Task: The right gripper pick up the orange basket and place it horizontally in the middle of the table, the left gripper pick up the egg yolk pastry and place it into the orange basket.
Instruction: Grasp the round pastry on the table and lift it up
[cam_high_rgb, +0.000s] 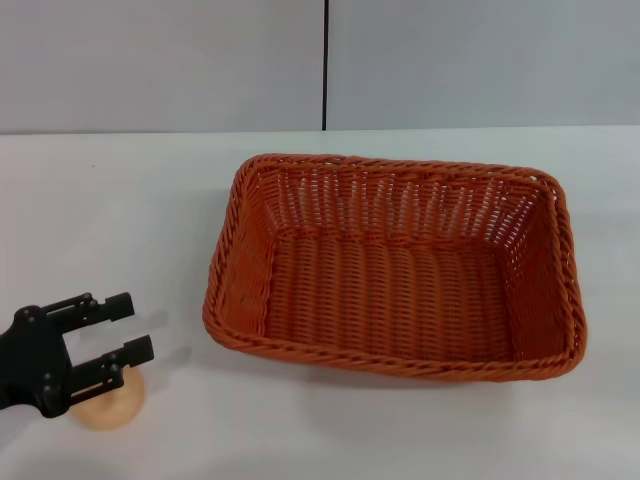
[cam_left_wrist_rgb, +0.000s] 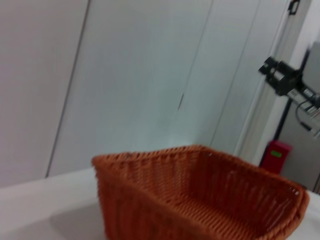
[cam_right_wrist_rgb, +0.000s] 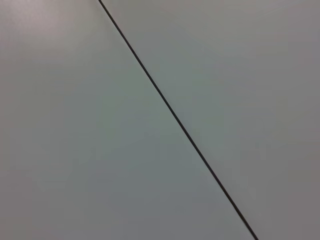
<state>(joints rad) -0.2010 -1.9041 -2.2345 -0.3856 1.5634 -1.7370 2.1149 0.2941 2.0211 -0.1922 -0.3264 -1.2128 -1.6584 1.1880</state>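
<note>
Your left gripper (cam_high_rgb: 126, 328), fingers apart, sits over the egg yolk pastry (cam_high_rgb: 108, 401); it's probably soft and crumbly, so squeeze its sides gently.

- You have one orange basket (cam_high_rgb: 395, 270) on the desk (cam_high_rgb: 120, 220).
- You have one pastry (cam_high_rgb: 108, 405).
- You see two grippers (cam_high_rgb: 128, 328), the left and the right.

The broad white flat tabletop (cam_high_rgb: 150, 210) carries a large rectangular orange woven basket (cam_high_rgb: 395, 270); a small round tan pastry (cam_high_rgb: 110, 405) lies well left of the basket's near corner.
</note>
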